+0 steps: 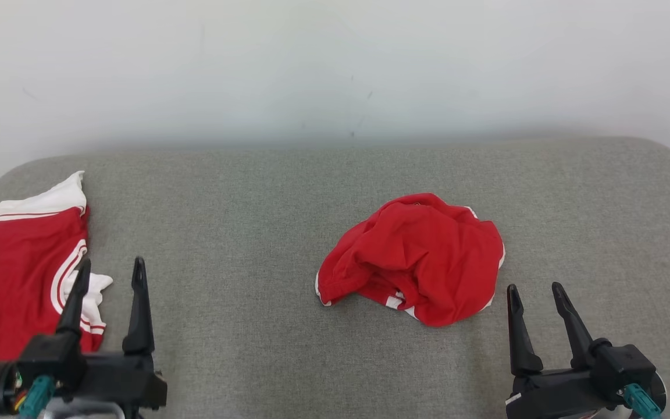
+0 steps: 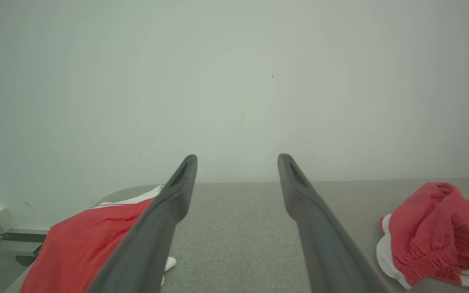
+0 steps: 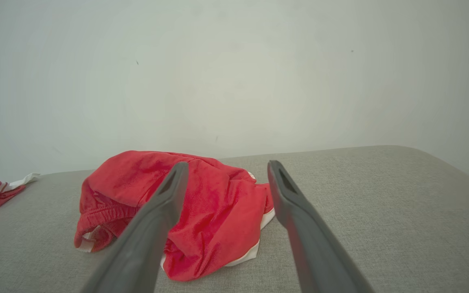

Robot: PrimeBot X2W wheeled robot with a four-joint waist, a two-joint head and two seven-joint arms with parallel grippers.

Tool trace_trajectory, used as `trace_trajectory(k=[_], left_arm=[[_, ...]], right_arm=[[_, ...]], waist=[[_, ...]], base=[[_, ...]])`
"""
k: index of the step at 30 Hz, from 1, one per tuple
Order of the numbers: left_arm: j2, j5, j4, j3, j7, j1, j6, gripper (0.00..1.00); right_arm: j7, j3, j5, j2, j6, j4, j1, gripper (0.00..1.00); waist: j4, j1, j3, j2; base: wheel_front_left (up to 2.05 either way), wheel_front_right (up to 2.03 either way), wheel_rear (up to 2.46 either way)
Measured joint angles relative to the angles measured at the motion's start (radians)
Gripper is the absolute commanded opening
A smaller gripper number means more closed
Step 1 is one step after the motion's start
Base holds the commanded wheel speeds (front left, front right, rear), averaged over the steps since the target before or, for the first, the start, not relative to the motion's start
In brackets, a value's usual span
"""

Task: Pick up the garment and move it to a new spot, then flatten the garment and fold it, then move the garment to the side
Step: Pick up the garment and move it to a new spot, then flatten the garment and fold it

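Note:
A crumpled red garment (image 1: 422, 256) with white trim lies in a heap on the grey fabric surface (image 1: 242, 233), right of centre. My right gripper (image 1: 533, 287) stands open just near and to the right of it, touching nothing. In the right wrist view the heap (image 3: 218, 211) lies close ahead, behind the open right gripper (image 3: 228, 162). My left gripper (image 1: 111, 263) is open at the lower left, with nothing between its fingers. In the left wrist view the left gripper (image 2: 237, 156) points at the wall, and the crumpled garment (image 2: 434, 232) sits far to its right.
A second red garment (image 1: 15, 279) with white bands lies flatter at the surface's left edge, just left of my left gripper; it also appears in the left wrist view (image 2: 79, 244). A pale wall (image 1: 335, 70) rises behind the surface. Bare grey fabric spans the middle.

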Motion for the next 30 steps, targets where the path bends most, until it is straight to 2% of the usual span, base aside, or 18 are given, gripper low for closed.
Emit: trace_trajectory(k=[13,24,30], left_arm=[[-0.065,0.087,-0.029,0.116,0.0,0.188,-0.062,1.0],[-0.11,0.1,-0.025,0.174,0.0,0.236,-0.122,1.0],[-0.122,0.099,0.0,0.181,0.0,0.242,-0.134,1.0]], right_arm=[[0.0,0.012,-0.024,0.0,0.0,0.026,0.011,1.0],[0.0,0.009,-0.032,0.0,0.0,0.041,0.027,1.0],[0.0,0.009,-0.032,0.0,0.0,0.047,0.032,1.0]], waist=[[-0.025,0.0001,-0.033,0.0001],[-0.03,0.0001,-0.049,0.0001],[-0.024,0.0001,-0.045,0.0001]], base=[[0.0,0.0,0.0],[0.0,0.0,0.0],[0.0,0.0,0.0]])
